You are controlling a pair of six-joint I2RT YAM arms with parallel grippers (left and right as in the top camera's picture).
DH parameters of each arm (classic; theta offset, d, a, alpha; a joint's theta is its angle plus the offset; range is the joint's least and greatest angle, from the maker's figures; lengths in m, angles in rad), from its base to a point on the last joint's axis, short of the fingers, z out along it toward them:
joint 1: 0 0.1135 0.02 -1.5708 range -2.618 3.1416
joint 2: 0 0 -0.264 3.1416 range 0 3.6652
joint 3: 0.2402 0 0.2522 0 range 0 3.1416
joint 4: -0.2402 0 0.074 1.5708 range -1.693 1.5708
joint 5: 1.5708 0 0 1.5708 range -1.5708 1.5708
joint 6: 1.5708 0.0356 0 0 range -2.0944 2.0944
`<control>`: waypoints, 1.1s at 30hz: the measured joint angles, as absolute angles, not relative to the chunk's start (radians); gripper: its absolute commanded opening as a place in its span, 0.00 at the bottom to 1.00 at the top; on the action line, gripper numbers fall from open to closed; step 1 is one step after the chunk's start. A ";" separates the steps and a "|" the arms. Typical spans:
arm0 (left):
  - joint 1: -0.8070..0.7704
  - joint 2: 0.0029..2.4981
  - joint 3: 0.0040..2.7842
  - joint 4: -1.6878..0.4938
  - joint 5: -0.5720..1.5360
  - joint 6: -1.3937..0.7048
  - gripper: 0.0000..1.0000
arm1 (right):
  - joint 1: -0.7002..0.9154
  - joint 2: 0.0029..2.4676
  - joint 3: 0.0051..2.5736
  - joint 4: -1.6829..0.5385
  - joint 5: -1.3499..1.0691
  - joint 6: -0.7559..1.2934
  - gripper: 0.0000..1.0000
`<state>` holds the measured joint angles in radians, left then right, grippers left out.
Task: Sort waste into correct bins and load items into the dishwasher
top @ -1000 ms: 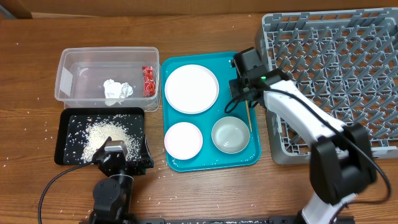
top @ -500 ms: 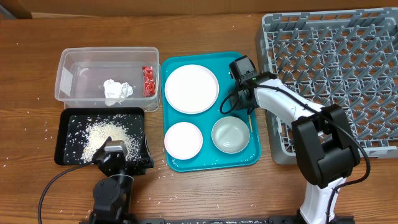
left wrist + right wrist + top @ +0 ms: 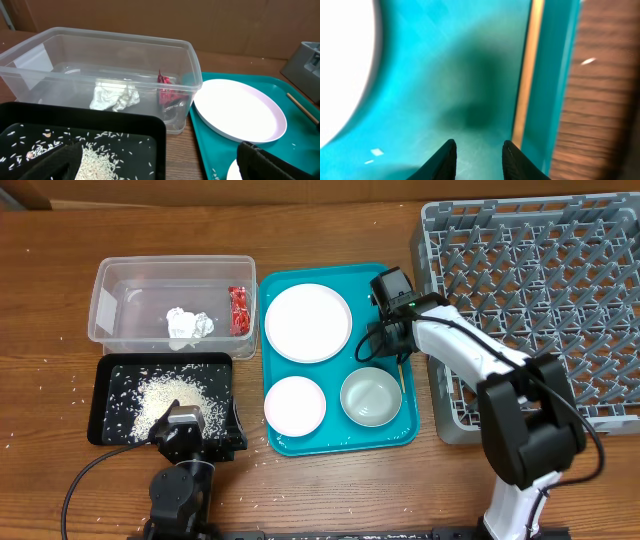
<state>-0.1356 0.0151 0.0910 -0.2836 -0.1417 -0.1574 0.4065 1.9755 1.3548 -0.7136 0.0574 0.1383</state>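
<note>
The clear tub (image 3: 120,295) holds the white paper wad (image 3: 187,323) and red wrapper (image 3: 238,310); both also show in the left wrist view, the wad (image 3: 116,96) and the wrapper (image 3: 166,91). The black tray (image 3: 112,385) holds a rice pile (image 3: 168,397). On the teal tray (image 3: 340,438) lie a large plate (image 3: 307,322), a smaller plate (image 3: 295,404), a bowl (image 3: 371,396) and a chopstick (image 3: 401,370). My right gripper (image 3: 385,342) is open and empty, low over the teal tray, with the chopstick (image 3: 525,75) just right of its fingers (image 3: 479,150). My left gripper (image 3: 160,165) is open and empty at the black tray's near edge.
The grey dish rack (image 3: 540,290) stands right of the teal tray, its pegs bare. Loose rice grains (image 3: 75,385) lie scattered on the wooden table around the black tray. The right arm reaches across the rack's left edge.
My right gripper has moved down over the teal tray, close to the chopstick. The left arm has not moved.
</note>
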 measured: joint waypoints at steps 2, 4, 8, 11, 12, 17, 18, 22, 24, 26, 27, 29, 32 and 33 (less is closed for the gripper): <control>-0.136 0.015 0.091 -0.284 -0.142 -0.157 1.00 | 0.406 1.946 1.355 -0.709 0.066 0.138 0.33; -0.136 0.015 0.091 -0.284 -0.142 -0.157 1.00 | 0.406 1.930 1.356 -0.707 0.092 0.139 0.33; -0.136 0.015 0.091 -0.284 -0.142 -0.157 1.00 | 0.406 1.939 1.354 -0.694 0.143 0.138 0.33; -0.136 0.015 0.091 -0.284 -0.142 -0.157 1.00 | 0.406 1.968 1.354 -0.685 0.162 0.138 0.33; -0.136 0.015 0.091 -0.284 -0.142 -0.157 1.00 | 0.406 1.982 1.354 -0.685 0.165 0.138 0.33; -0.136 0.015 0.091 -0.284 -0.142 -0.157 1.00 | 0.408 2.037 1.354 -0.675 0.156 0.134 0.16; -0.136 0.015 0.091 -0.284 -0.142 -0.157 1.00 | 0.408 2.037 1.354 -0.673 0.144 0.136 0.15; -0.136 0.015 0.091 -0.284 -0.142 -0.157 1.00 | 0.406 2.037 1.354 -0.674 0.102 0.140 0.04; -0.136 0.015 0.091 -0.284 -0.142 -0.157 1.00 | 0.406 2.037 1.357 -0.680 0.086 0.145 0.04; -0.136 0.015 0.091 -0.284 -0.142 -0.157 1.00 | 0.405 2.037 1.364 -0.696 0.075 0.157 0.04; -0.136 0.015 0.091 -0.284 -0.142 -0.157 1.00 | 0.404 2.037 1.369 -0.710 0.069 0.161 0.04; -0.136 0.015 0.091 -0.284 -0.142 -0.157 1.00 | 0.402 2.037 1.380 -0.744 0.056 0.167 0.04; -0.136 0.015 0.091 -0.284 -0.142 -0.157 1.00 | 0.394 2.026 1.409 -0.797 0.048 0.170 0.04; -0.136 0.015 0.091 -0.284 -0.142 -0.157 1.00 | 0.390 2.014 1.421 -0.812 0.045 0.168 0.04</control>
<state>-0.1356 0.0151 0.0910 -0.2836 -0.1417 -0.1574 0.3904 2.0136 1.4208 -0.8116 0.0452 0.1677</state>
